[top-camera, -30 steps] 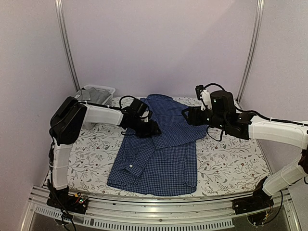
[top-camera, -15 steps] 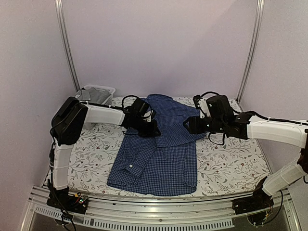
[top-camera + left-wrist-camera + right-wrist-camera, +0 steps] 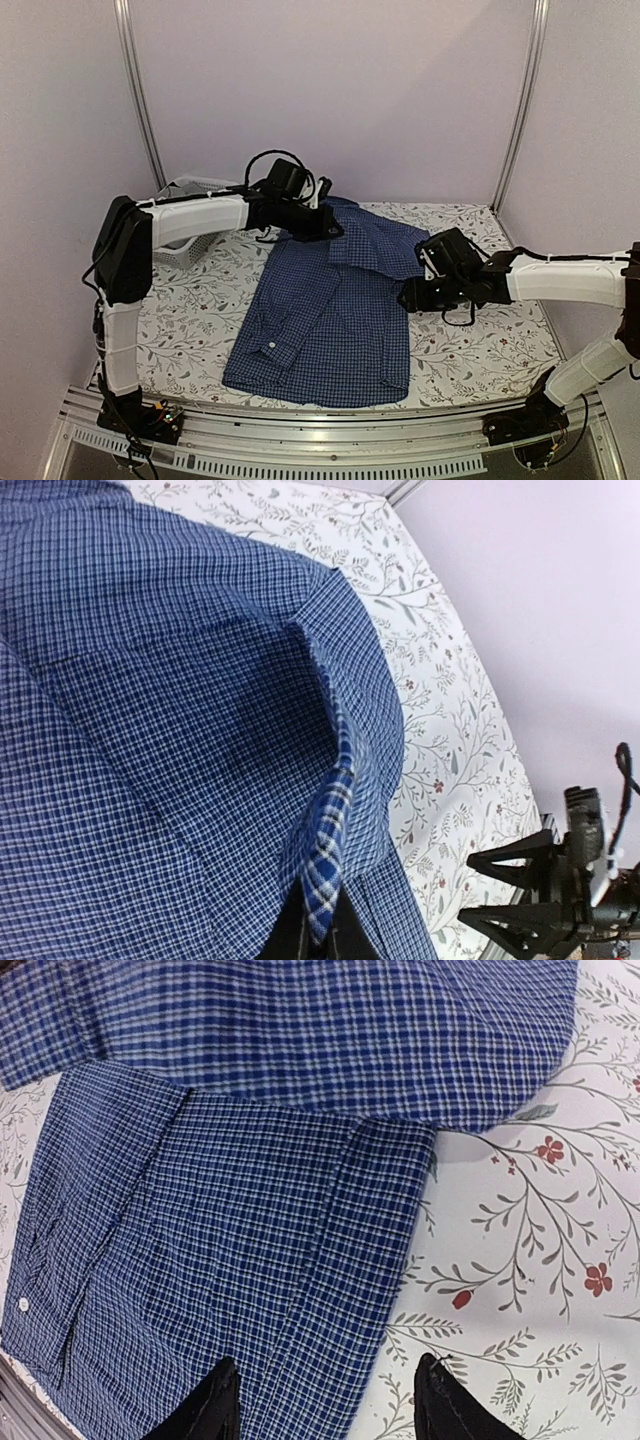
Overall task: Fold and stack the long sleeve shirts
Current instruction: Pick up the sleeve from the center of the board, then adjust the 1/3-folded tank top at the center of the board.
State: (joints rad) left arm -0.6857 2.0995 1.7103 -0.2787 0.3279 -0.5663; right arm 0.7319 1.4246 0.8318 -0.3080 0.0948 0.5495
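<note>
A dark blue long sleeve shirt [image 3: 330, 320] with fine light checks lies spread on the flowered table cover, collar end toward the back. My left gripper [image 3: 330, 228] is shut on a pinched edge of its cloth near the upper part and holds that part raised off the table; in the left wrist view the checked edge [image 3: 335, 820] runs into the closed jaws [image 3: 322, 932]. My right gripper [image 3: 408, 297] hovers low over the shirt's right side, open. In the right wrist view its fingers [image 3: 222, 1400] straddle the folded right edge [image 3: 400, 1260], touching nothing.
A white basket [image 3: 186, 186] stands at the back left corner, partly behind my left arm. Bare flowered table cover [image 3: 480, 340] lies right of the shirt and to its left [image 3: 190, 310]. Metal frame posts stand at both back corners.
My left gripper shut on the shirt's cloth, then lifted it up and back. My right gripper moved forward and down along the shirt's right edge, its jaws narrowing slightly.
</note>
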